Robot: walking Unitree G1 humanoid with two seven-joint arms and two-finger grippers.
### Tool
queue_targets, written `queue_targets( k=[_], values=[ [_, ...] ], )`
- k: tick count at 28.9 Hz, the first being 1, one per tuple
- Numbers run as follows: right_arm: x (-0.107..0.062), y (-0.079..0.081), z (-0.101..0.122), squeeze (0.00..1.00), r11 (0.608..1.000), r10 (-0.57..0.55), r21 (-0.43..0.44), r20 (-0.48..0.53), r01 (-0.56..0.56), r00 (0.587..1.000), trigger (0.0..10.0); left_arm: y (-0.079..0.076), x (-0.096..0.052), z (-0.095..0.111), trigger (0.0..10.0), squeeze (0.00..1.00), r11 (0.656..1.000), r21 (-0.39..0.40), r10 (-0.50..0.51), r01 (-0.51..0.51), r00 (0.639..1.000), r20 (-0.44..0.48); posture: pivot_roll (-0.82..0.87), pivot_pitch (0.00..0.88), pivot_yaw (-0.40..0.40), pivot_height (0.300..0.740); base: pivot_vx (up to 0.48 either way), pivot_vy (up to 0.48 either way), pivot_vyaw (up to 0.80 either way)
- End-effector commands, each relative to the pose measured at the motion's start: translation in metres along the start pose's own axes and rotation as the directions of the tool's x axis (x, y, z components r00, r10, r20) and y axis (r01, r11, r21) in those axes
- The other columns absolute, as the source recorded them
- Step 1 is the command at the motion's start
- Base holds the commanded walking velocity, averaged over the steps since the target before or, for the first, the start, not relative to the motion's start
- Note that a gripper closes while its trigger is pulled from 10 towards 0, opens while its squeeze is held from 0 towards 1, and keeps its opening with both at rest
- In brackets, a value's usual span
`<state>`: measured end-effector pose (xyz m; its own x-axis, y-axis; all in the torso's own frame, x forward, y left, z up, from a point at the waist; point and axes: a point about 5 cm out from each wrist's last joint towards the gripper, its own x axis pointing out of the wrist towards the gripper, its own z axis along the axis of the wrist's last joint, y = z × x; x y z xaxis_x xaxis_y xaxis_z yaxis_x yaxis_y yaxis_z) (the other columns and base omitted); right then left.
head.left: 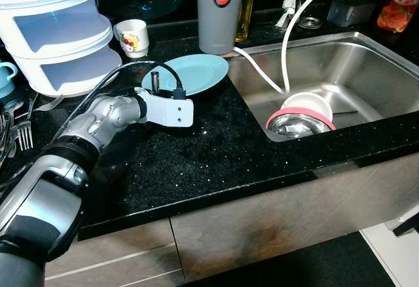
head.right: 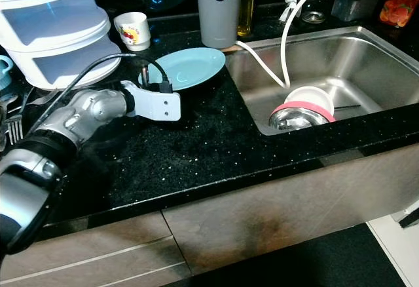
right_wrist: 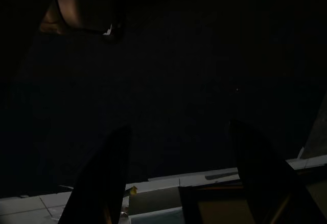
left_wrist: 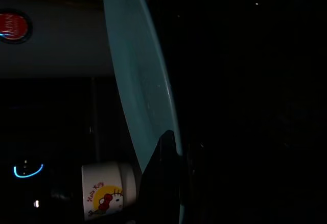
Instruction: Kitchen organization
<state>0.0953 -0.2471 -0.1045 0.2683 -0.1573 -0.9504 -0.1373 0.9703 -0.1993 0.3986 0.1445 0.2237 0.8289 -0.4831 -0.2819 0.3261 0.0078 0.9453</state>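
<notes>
Head views: black speckled counter [head.left: 216, 149] across the middle of the frame, steel sink [head.left: 366, 64] at right. A light blue plate [head.left: 196, 74] lies flat on the counter in the upper middle, just left of the sink. The left arm reaches in from the lower left; its white wrist block sits at the plate's near-left edge and hides the left gripper's fingers.

Left wrist view fills the gap: the plate's rim [left_wrist: 148, 96] runs edge-on through the dark frame, and one black finger [left_wrist: 163, 183] overlaps that rim; pinching or spread, cannot tell.

Behind the plate: a small white printed cup [head.left: 133, 37] and a tall grey canister [head.left: 220, 8]. Upper left, stacked white containers [head.left: 55, 28]. A pink-rimmed bowl [head.left: 301, 116] sits in the sink.

Right wrist view, very dark: right gripper [right_wrist: 181, 175] fingers spread, holding nothing.
</notes>
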Motion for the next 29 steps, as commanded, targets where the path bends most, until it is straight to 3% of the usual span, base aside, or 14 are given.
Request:
queue_targets(
  k=[1,4,9,11,12,13,14,16,23,25,27,28,29],
  values=[
    [0.000,0.005,-0.002,0.00,1.000,0.010,0.002,-0.007,-0.010,1.000,10.0,-0.026,0.000,-0.007,0.0,0.00,0.998,-0.015,-0.066,0.066,0.997,-0.027,-0.07,0.107,0.019,0.740,0.000,0.000,0.00],
    [0.001,0.006,0.004,0.00,1.000,0.012,0.004,0.007,-0.012,1.000,10.0,-0.004,-0.005,0.005,0.0,0.00,0.997,-0.058,0.052,-0.049,0.997,0.062,-0.05,0.089,0.017,0.740,0.000,0.000,0.00],
    [0.001,0.007,0.008,0.00,1.000,0.015,0.007,0.019,-0.015,1.000,10.0,0.011,-0.010,0.016,0.0,0.00,0.985,-0.121,0.141,-0.126,0.982,0.125,-0.04,0.074,0.017,0.740,0.000,0.000,0.00],
    [0.002,0.010,0.017,0.00,1.000,0.020,0.014,0.039,-0.020,0.999,10.0,0.031,-0.019,0.045,0.0,0.00,0.930,-0.303,0.291,-0.209,0.921,0.258,-0.03,0.056,0.013,0.740,0.000,0.000,0.00],
    [0.002,0.010,0.017,0.00,1.000,0.020,0.014,0.039,-0.020,0.999,10.0,0.031,-0.019,0.045,0.0,0.00,0.930,-0.303,0.291,-0.209,0.921,0.258,-0.03,0.056,0.013,0.740,0.000,0.000,0.00],
    [0.002,0.011,0.021,0.00,1.000,0.022,0.015,0.047,-0.023,0.999,10.0,0.038,-0.024,0.058,0.0,0.00,0.895,-0.389,0.350,-0.218,0.883,0.311,-0.03,0.055,0.012,0.740,0.000,0.000,0.00],
    [0.002,0.012,0.023,0.00,1.000,0.024,0.017,0.053,-0.025,0.998,10.0,0.042,-0.029,0.072,0.0,0.00,0.854,-0.480,0.400,-0.201,0.843,0.360,-0.03,0.052,0.011,0.740,0.000,0.000,0.00],
    [0.002,0.012,0.024,0.00,0.999,0.026,0.018,0.056,-0.027,0.998,10.0,0.042,-0.034,0.091,0.0,0.00,0.798,-0.586,0.449,-0.145,0.791,0.415,-0.03,0.044,0.009,0.740,0.000,0.000,0.00],
    [0.002,0.011,0.023,0.00,0.999,0.023,0.027,0.056,-0.024,0.998,10.0,0.041,-0.039,0.102,0.0,0.00,0.751,-0.651,0.487,-0.111,0.759,0.432,-0.02,0.036,0.005,0.740,0.000,0.000,0.00],
    [0.002,0.011,0.022,0.00,0.999,0.023,0.033,0.055,-0.025,0.998,10.0,0.046,-0.044,0.109,0.0,0.00,0.701,-0.709,0.525,-0.077,0.729,0.440,-0.02,0.027,0.005,0.740,0.000,0.000,0.00],
    [0.002,0.011,0.022,0.00,0.999,0.023,0.033,0.055,-0.025,0.998,10.0,0.046,-0.044,0.109,0.0,0.00,0.701,-0.709,0.525,-0.077,0.729,0.440,-0.02,0.027,0.005,0.740,0.000,0.000,0.00],
    [0.002,0.011,0.023,0.00,0.999,0.023,0.037,0.055,-0.025,0.998,10.0,0.049,-0.045,0.111,0.0,0.00,0.671,-0.739,0.547,-0.062,0.714,0.436,-0.02,0.027,0.006,0.740,0.000,0.000,0.00],
    [0.002,0.011,0.023,0.00,0.999,0.023,0.037,0.055,-0.025,0.998,10.0,0.049,-0.045,0.111,0.0,0.00,0.671,-0.739,0.547,-0.062,0.714,0.436,-0.02,0.027,0.006,0.740,0.000,0.000,0.00]
  ],
)
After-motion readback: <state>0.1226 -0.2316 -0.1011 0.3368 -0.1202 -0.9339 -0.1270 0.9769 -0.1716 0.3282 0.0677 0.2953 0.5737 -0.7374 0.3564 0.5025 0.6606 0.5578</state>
